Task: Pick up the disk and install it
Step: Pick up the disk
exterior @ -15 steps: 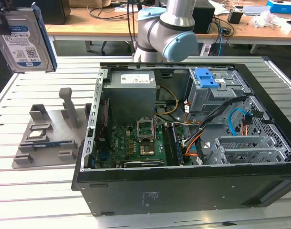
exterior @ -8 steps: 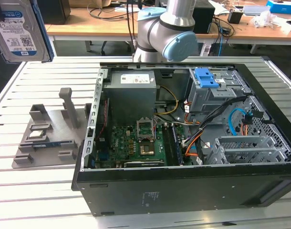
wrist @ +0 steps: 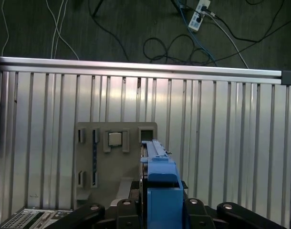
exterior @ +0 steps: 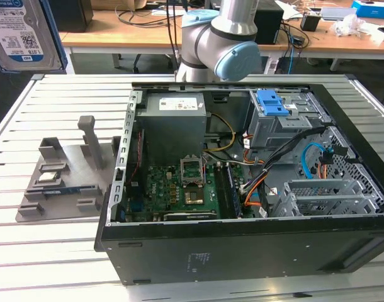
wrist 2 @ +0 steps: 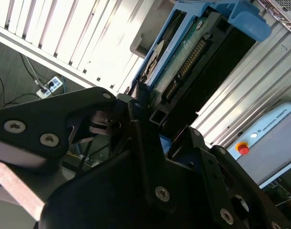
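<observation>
The disk [exterior: 23,31] hangs in the air at the exterior view's upper left, high over the slatted table, its blue-and-white label facing the camera and its blue frame along the edge. In the first wrist view the disk [wrist: 159,176] stands edge-on, its blue carrier between the black fingers [wrist: 127,206] of my gripper [wrist: 160,207]. The second wrist view shows the disk's connector end [wrist 2: 191,62] and green board, with my gripper [wrist 2: 161,131] shut on it.
An open computer case [exterior: 242,248] lies on the slatted table [exterior: 66,251], with a grey drive cage and blue latch [exterior: 272,104] at the back. A grey fixture [exterior: 66,179] with a small chip [exterior: 48,176] sits at the exterior view's left, below the disk.
</observation>
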`<move>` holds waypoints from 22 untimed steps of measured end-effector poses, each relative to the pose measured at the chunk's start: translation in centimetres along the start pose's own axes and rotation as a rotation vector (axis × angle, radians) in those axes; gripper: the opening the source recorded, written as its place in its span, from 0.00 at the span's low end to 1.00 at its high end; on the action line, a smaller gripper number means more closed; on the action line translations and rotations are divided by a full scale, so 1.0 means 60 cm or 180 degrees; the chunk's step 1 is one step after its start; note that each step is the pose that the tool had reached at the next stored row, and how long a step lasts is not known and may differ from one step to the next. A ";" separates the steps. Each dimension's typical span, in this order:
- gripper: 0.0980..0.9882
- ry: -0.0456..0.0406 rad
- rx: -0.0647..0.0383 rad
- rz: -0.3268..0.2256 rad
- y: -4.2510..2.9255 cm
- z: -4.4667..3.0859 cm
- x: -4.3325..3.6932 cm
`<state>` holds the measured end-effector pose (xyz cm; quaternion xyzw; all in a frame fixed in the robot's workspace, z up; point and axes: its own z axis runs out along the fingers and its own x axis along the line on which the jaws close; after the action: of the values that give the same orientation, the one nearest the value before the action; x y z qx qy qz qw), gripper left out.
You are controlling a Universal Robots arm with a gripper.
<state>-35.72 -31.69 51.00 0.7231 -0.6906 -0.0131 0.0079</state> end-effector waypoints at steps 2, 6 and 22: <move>0.30 0.0000 0.0000 0.0000 0.000 0.000 0.000; 0.30 0.0000 0.0000 0.0000 0.000 0.000 0.000; 0.30 0.0001 0.0000 0.0000 -0.048 -0.002 0.002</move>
<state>-32.84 -31.69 51.01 0.7231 -0.6906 -0.0131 0.0080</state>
